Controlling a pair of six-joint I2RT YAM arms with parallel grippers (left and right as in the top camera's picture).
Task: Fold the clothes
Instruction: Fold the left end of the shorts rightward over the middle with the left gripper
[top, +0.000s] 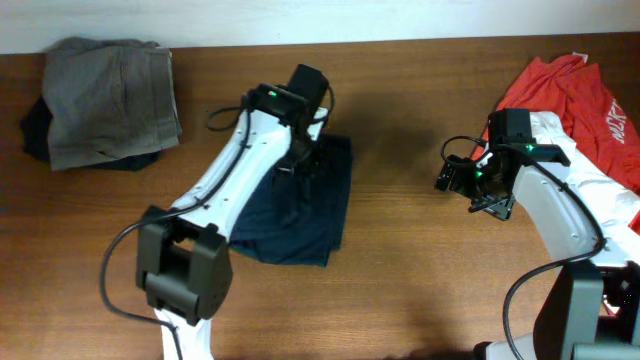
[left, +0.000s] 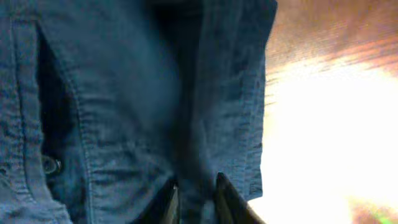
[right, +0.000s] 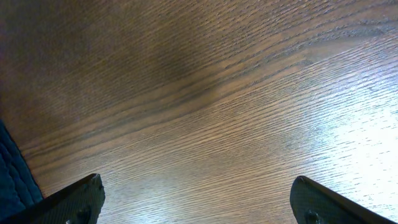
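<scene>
A dark navy garment (top: 305, 205) lies folded on the wooden table near the middle. My left gripper (top: 302, 152) presses down on its upper part, and in the left wrist view the jaws (left: 198, 194) are shut on a fold of the navy fabric (left: 124, 99). A red garment (top: 580, 95) lies crumpled at the far right. My right gripper (top: 462, 180) hovers over bare table between the two, open and empty; its fingers (right: 198, 193) are wide apart above the wood, with a sliver of the navy garment (right: 11, 171) at the left edge.
A stack of folded grey and dark clothes (top: 105, 100) sits at the back left corner. The table's back edge (top: 400, 42) runs along the top. Bare wood (top: 420, 270) lies between the navy garment and the right arm.
</scene>
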